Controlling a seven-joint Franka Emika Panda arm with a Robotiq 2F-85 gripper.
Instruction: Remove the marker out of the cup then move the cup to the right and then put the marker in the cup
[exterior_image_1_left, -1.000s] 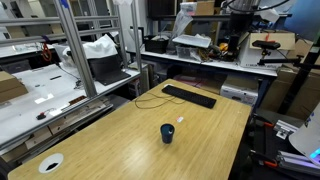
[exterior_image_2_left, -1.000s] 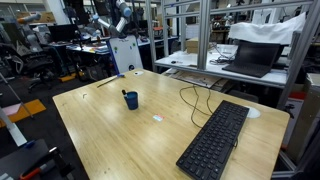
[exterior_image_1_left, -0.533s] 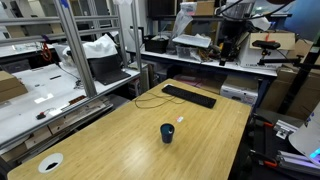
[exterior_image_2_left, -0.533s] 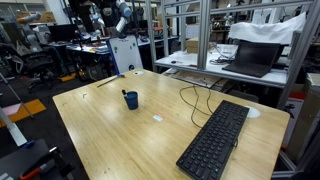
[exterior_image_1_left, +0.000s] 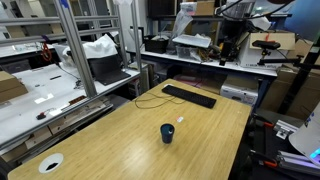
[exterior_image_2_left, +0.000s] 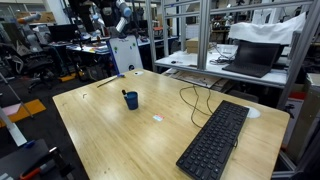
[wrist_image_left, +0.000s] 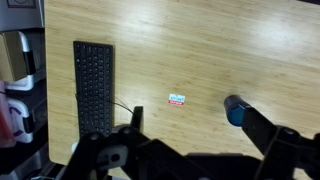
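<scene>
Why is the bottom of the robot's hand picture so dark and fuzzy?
In the wrist view the hand is very close to the camera, so it shows as a dark, soft shape. The keyboard and cup farther off look clearer.

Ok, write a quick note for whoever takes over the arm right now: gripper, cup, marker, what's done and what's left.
Gripper: looks open, holds nothing, high above the table and nowhere near the cup.
Cup: upright on the wooden table, standing apart from the keyboard.
Marker: too small to make out for sure; likely in the cup, not seen lying on the table.
Done: nothing, judging by how things lie.
Left: lift the marker out, move the cup to the right, put the marker back in.
</scene>
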